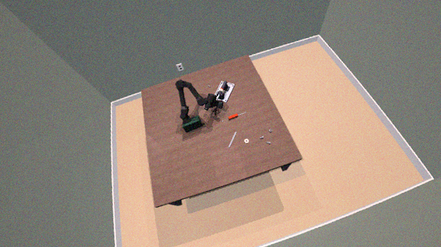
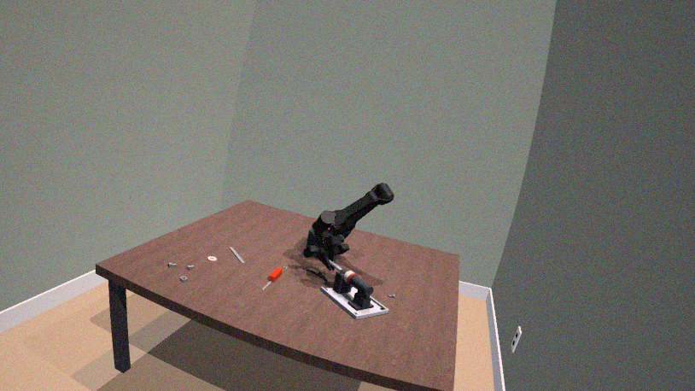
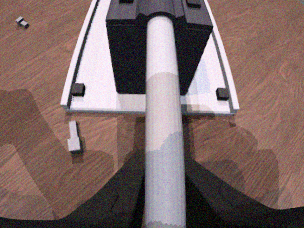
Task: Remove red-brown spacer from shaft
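Note:
My gripper (image 2: 330, 264) (image 3: 158, 157) is shut on the pale shaft (image 3: 163, 105), a dark finger on each side of it. The shaft runs into a black support block (image 3: 155, 55) (image 2: 341, 283) on the white base plate (image 3: 95, 103) (image 2: 371, 313) (image 1: 230, 91). In the exterior view, a pale ring and a red-orange ring (image 2: 350, 276) sit side by side between that block and the dark housing (image 2: 362, 284). These rings are small there, so their exact gaps and the red-brown spacer cannot be told apart. The wrist view does not show the rings, hidden beyond the block.
An orange-red screwdriver (image 1: 232, 116) (image 2: 275, 274) lies near the plate. A grey bar (image 1: 232, 139) (image 2: 236, 255), a pale washer (image 1: 246, 140) (image 2: 212, 259) and several small metal parts lie farther off. A small bolt-like part (image 3: 74, 138) lies just outside the plate's near edge.

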### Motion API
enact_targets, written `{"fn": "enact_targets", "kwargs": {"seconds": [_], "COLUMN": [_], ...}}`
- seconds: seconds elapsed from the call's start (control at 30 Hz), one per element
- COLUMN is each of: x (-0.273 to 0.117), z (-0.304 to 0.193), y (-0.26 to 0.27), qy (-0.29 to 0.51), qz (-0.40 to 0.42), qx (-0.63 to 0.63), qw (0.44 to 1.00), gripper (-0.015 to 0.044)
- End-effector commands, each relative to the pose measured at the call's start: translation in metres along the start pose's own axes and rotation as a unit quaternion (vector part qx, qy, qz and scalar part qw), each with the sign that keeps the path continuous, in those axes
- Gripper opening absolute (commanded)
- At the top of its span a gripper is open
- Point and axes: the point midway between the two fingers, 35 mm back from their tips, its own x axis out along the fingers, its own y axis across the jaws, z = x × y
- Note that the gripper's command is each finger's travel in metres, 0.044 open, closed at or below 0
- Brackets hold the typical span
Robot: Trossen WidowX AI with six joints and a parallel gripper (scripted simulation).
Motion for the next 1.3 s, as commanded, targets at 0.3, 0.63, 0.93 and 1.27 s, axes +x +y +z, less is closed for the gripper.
{"fn": "enact_targets", "kwargs": {"seconds": [0.3,0.63,0.93,1.27], "x": [-0.0016,-0.0024,-0.0031,-0.0039], "z": [-0.0014,-0.0022,-0.0029,-0.0037], "y": [0.0003,0.0003,0.0003,0.0003], "qy": [-0.001,-0.001,-0.001,-0.001], "qz": [0.001,0.001,0.001,0.001], "qx": [-0.001,-0.001,-0.001,-0.001], "qw": [1.000,1.000,1.000,1.000], "gripper": [0.0000,0.0000,0.0000,0.0000]}}
